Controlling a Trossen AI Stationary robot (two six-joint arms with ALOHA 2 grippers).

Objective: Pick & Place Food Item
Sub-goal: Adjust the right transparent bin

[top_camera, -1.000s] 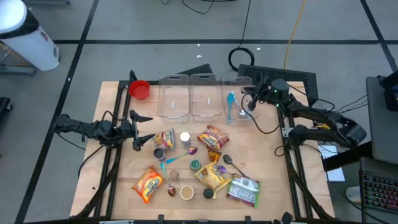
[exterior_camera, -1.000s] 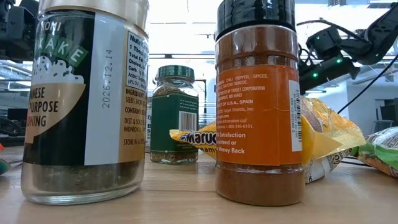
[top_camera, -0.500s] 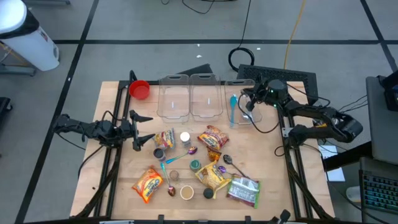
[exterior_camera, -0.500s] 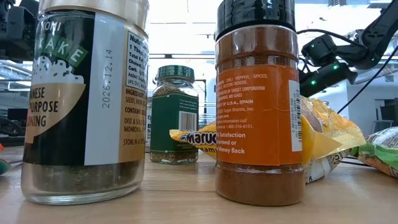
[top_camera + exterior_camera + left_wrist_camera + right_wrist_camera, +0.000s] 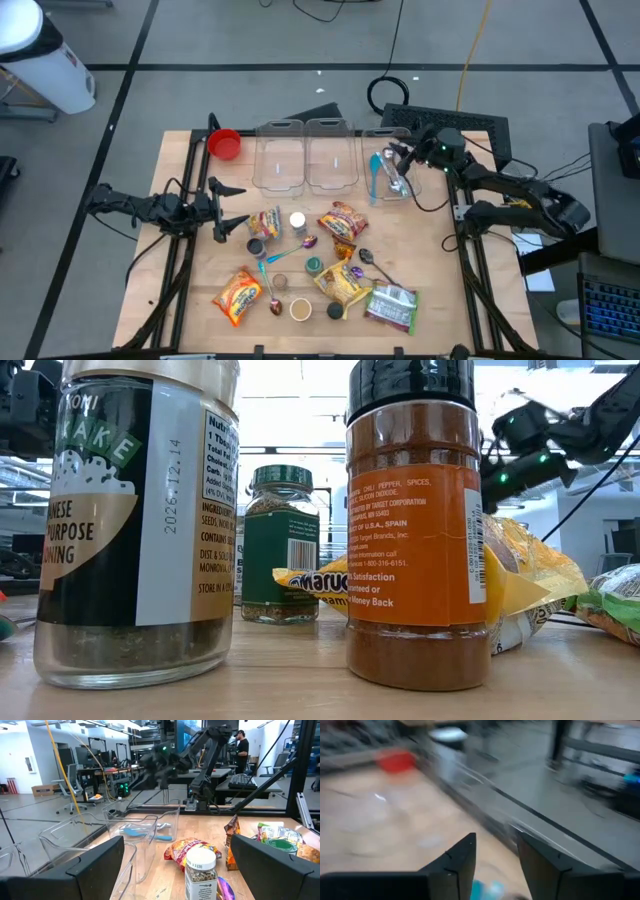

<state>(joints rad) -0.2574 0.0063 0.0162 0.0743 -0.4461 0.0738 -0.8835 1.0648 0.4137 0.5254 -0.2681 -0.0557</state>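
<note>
Right gripper (image 5: 404, 164) is up at the far right corner of the table, hanging over the right-hand clear bin (image 5: 386, 131), one of three set side by side along the far edge. From its own wrist camera the fingers (image 5: 461, 857) sit a narrow gap apart with nothing between them, so it's an empty grip. Down in that bin, a blue spoon (image 5: 373, 170) and a silver spoon (image 5: 392, 178) lie next to each other, just beside the gripper.

Over at the left edge, the left gripper (image 5: 241, 207) waits well above the table with its jaws spread wide and nothing in them, pointing in towards the middle.

The food is all out on the wood, none of it in any bin. A white-lidded jar (image 5: 297, 221) and a red-and-yellow packet (image 5: 342, 221) sit in the middle of the table. An orange packet (image 5: 238, 295), a yellow packet (image 5: 343, 283) and a green packet (image 5: 392, 306) lie towards the near edge. At table level, a paprika-coloured spice jar (image 5: 415, 530) and a seasoning jar (image 5: 140, 510) stand upright right up close, with a green-labelled jar (image 5: 281, 545) behind them.

A red bowl (image 5: 226, 144) sits at the far left corner
</note>
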